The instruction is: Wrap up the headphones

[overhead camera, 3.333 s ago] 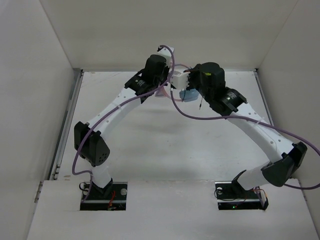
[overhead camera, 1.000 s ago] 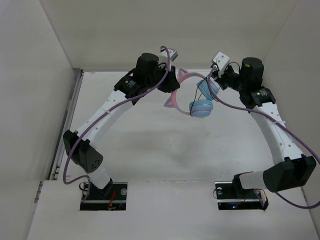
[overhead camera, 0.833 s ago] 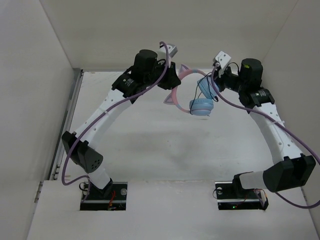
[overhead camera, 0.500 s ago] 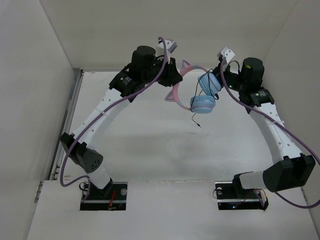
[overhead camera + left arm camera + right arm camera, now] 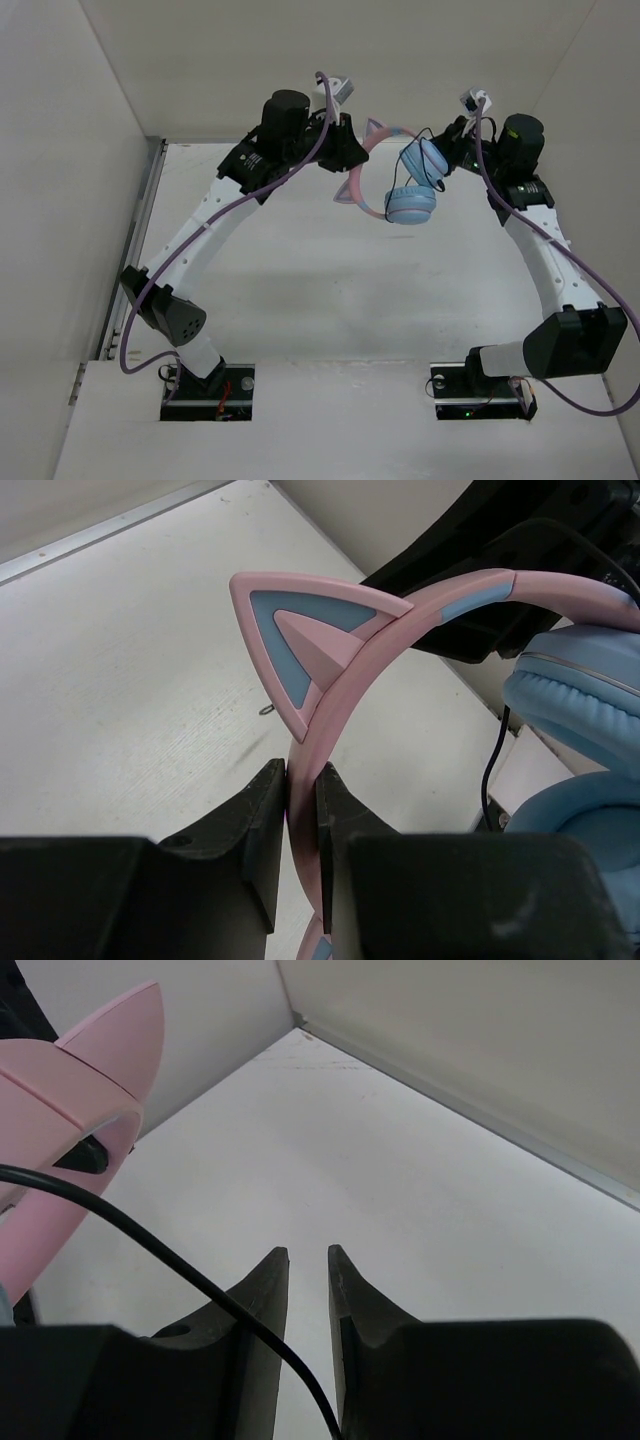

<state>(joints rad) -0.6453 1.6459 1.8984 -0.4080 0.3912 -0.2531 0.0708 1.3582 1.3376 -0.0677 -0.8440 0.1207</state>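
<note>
The headphones hang in the air between both arms. Their light blue ear cups [image 5: 410, 207] sit to the right of the pink cat-ear headband [image 5: 372, 140]. My left gripper [image 5: 345, 160] is shut on the headband [image 5: 350, 670], whose strip is pinched between the jaws of the left gripper [image 5: 302, 780]. An ear cup [image 5: 575, 710] shows at the right. My right gripper [image 5: 452, 140] is just right of the upper cup. In its wrist view, the right gripper [image 5: 308, 1255] has its jaws a narrow gap apart. The thin black cable [image 5: 150, 1245] crosses its left finger and drops between them. A pink cat ear [image 5: 90, 1070] is at the left.
The white table [image 5: 320, 280] lies below, boxed in by pale walls on the left, back and right. A metal rail [image 5: 140, 230] runs along the left edge. Purple arm cables [image 5: 250, 205] trail along both arms.
The left arm rose slightly with the headband. The right gripper moved slightly to the right. The cable end that dangled below the cups half a second ago no longer hangs there.
</note>
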